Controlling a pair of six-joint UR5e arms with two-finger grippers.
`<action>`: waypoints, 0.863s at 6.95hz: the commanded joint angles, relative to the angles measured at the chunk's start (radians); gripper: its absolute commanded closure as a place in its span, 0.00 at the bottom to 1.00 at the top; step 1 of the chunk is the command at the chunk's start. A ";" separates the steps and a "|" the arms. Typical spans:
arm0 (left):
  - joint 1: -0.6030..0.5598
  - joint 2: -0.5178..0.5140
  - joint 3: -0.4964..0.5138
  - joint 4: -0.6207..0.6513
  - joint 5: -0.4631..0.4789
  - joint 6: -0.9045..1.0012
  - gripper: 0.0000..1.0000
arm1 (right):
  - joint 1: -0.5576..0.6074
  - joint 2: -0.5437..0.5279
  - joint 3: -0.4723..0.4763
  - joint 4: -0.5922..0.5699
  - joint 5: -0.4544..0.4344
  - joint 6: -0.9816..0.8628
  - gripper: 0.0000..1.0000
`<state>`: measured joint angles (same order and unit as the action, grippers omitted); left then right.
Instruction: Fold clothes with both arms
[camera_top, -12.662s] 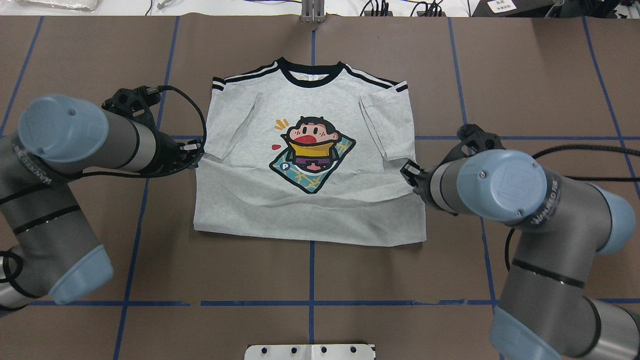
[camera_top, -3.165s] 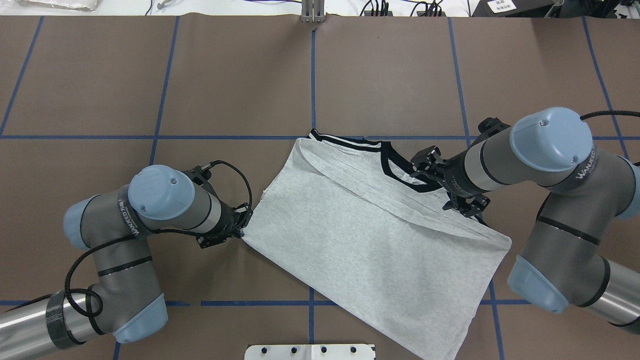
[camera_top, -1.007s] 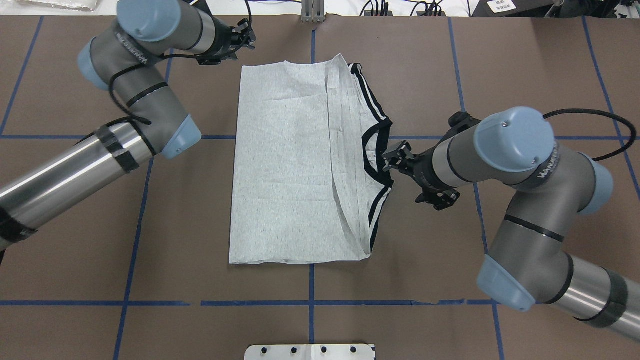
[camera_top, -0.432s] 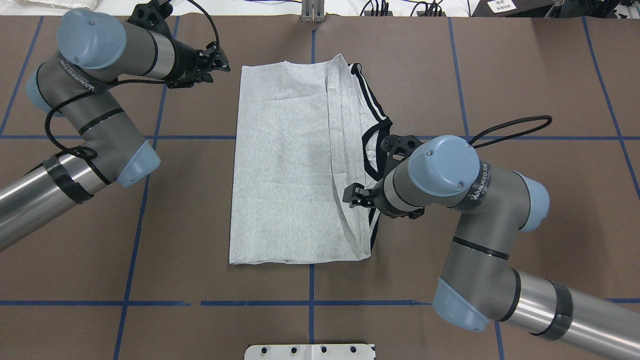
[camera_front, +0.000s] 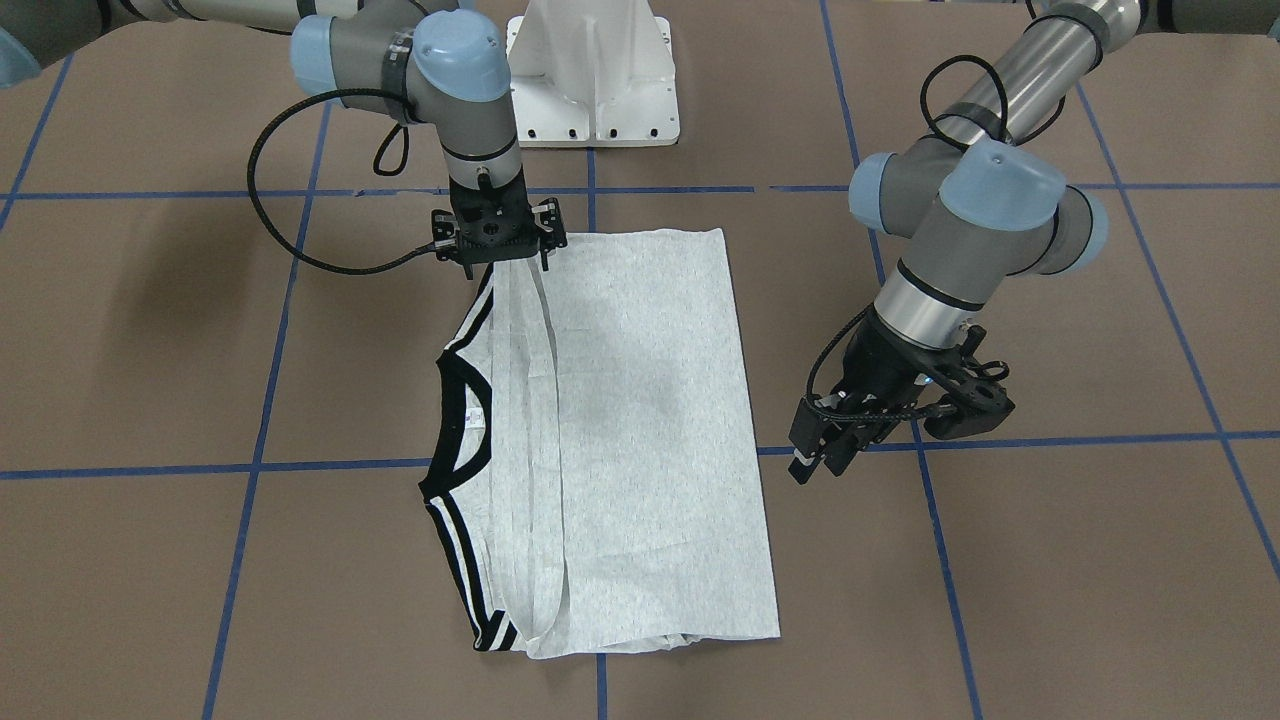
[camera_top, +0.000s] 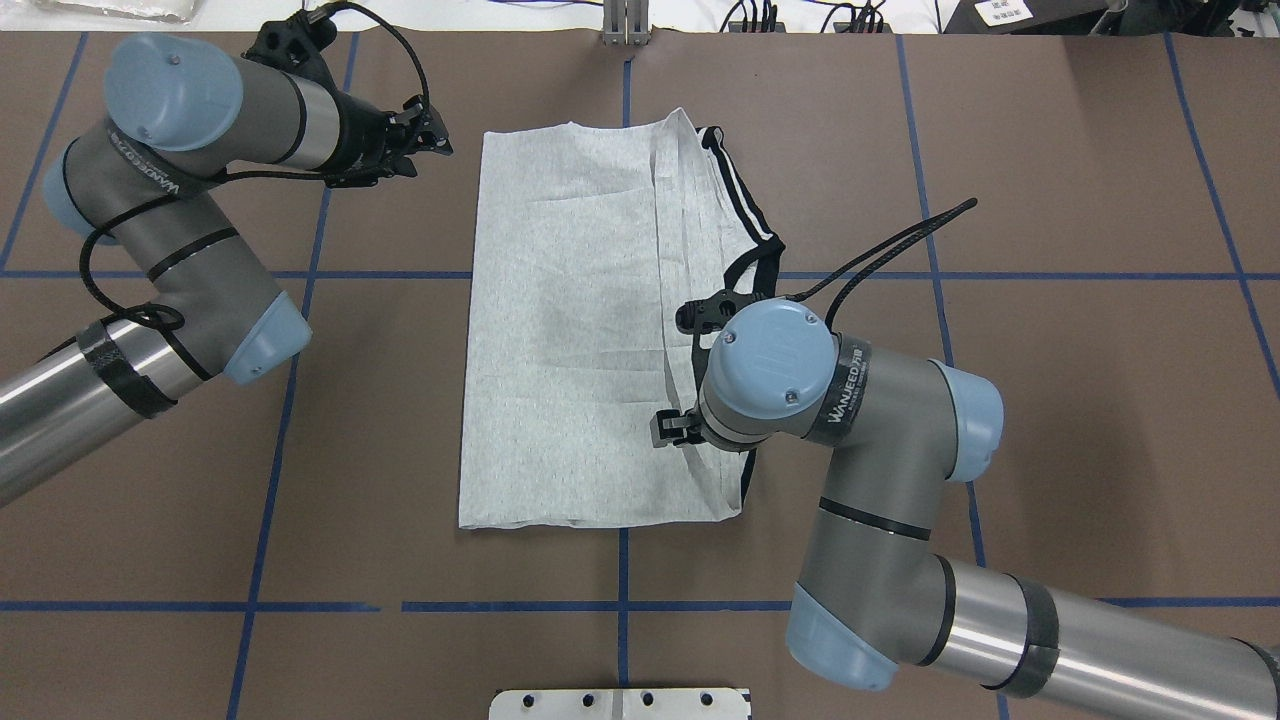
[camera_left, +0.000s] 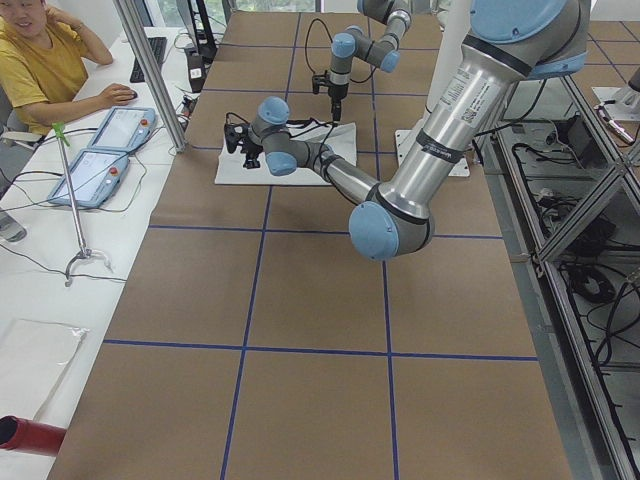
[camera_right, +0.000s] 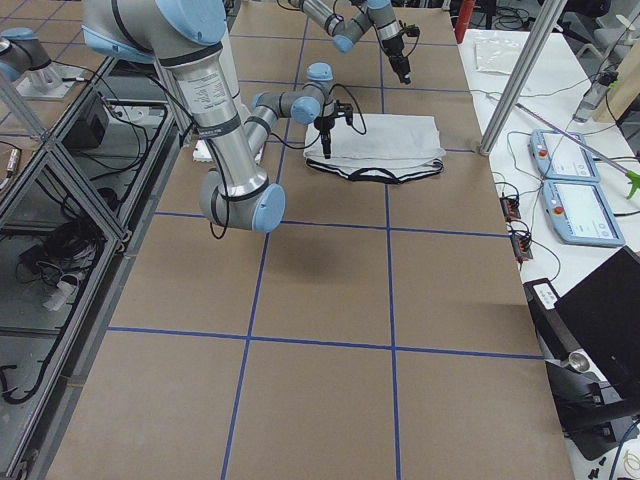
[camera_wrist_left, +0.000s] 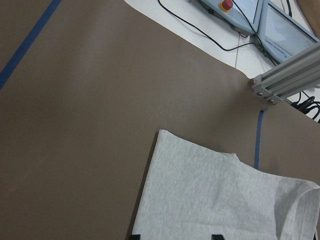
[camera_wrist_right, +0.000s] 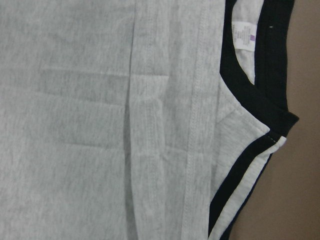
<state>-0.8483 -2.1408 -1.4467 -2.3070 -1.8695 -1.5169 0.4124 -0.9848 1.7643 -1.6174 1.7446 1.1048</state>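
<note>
The grey T-shirt lies flat with its plain side up. Its black collar and striped shoulders lie along its right edge in the overhead view. My right gripper points straight down over the folded band near the shirt's robot-side edge, with its fingers apart and nothing held. The right wrist view is filled by grey cloth and the collar. My left gripper hovers open beside the shirt's far left corner, off the cloth.
The brown table covering carries blue tape lines. The white pedestal stands at the robot's side. Tablets and a seated person are beyond the far edge. Bare table lies on both sides of the shirt.
The shirt was turned face down, rotated and laid flat. In the last half second my right gripper moved left and toward the robot over the shirt. The left arm barely shifted.
</note>
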 joint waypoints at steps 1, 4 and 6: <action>0.003 0.001 0.000 0.000 0.000 -0.002 0.42 | -0.017 0.009 -0.046 -0.012 -0.046 -0.107 0.00; 0.003 0.001 -0.004 0.000 0.000 -0.015 0.42 | 0.018 -0.034 -0.060 -0.033 -0.043 -0.232 0.00; 0.003 0.001 -0.004 -0.002 0.000 -0.029 0.42 | 0.132 -0.064 -0.048 -0.076 -0.001 -0.400 0.00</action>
<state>-0.8452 -2.1399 -1.4508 -2.3076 -1.8699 -1.5406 0.4794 -1.0343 1.7120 -1.6620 1.7234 0.8012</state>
